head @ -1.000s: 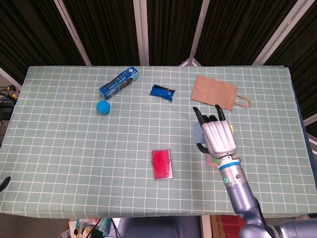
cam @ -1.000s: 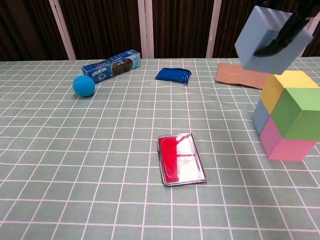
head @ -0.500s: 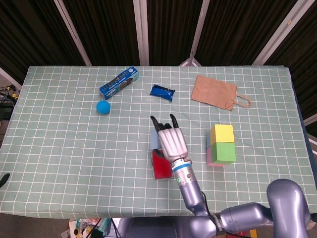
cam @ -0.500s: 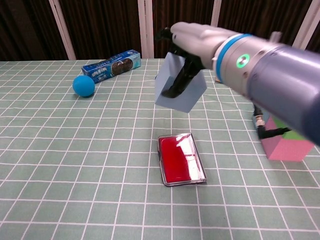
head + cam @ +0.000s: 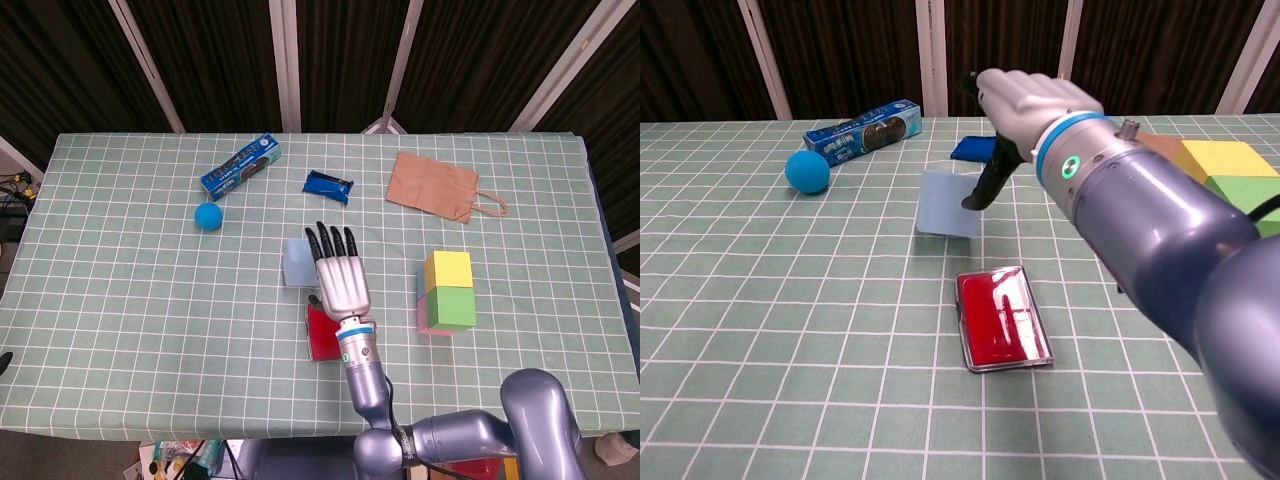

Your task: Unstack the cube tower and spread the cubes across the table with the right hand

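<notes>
Right hand (image 5: 337,272): over table centre, fingers straight and spread, holding nothing.
Pale blue cube (image 5: 298,263): on green checked cloth (image 5: 120,300), just beside the fingers; contact unclear.
Tower (image 5: 447,291): yellow behind green, green over pink, well right.
Red case (image 5: 1001,317): near cube.
Left hand: unseen.

Right hand (image 5: 1015,105): reaches in from the right above the table, its dark thumb pointing down onto the light blue cube
Light blue cube (image 5: 945,203): on the green checked cloth (image 5: 790,330), just left of the thumb
Red case (image 5: 1002,318): flat on the cloth, near the cube on the viewer's side
Yellow cube (image 5: 1220,158): at the right edge, behind a green cube (image 5: 1265,192), both partly hidden by the arm
Blue ball (image 5: 807,171): left, near the blue box (image 5: 862,131)
Dark blue packet (image 5: 970,150): behind the hand, partly hidden
</notes>
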Controlling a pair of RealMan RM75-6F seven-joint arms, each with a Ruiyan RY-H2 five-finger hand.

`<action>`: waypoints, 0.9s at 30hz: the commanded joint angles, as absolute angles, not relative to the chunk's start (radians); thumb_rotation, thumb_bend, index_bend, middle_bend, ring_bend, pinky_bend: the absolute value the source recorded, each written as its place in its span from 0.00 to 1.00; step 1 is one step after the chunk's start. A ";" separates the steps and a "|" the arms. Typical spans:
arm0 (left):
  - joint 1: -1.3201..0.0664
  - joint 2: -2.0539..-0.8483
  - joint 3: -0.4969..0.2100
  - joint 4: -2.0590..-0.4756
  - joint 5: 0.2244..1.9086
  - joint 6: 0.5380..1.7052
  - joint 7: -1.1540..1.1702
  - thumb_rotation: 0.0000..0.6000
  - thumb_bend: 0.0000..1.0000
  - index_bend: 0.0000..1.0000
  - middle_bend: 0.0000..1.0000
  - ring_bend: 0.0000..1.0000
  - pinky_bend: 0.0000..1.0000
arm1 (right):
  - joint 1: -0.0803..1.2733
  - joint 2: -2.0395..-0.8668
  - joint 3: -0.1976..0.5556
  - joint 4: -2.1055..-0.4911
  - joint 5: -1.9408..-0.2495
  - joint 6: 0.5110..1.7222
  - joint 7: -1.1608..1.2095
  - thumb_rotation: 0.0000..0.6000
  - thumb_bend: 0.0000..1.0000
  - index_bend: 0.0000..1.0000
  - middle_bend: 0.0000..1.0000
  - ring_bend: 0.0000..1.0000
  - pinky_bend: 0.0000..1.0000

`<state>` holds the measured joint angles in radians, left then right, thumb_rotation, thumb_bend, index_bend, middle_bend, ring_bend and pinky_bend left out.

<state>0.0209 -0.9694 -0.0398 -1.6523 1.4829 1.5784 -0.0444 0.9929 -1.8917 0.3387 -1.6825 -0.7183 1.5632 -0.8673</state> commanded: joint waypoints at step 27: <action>0.024 -0.968 -0.045 -1.664 1.463 1.570 -0.039 1.00 0.32 0.10 0.00 0.00 0.01 | 0.572 -1.036 0.276 -2.356 -0.668 1.477 -0.749 1.00 0.13 0.00 0.06 0.12 0.00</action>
<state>0.0237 -0.9684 -0.0450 -1.6634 1.4631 1.5706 -0.0394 0.6200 -1.0938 0.3059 -2.3369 -0.6424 1.5155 -0.8070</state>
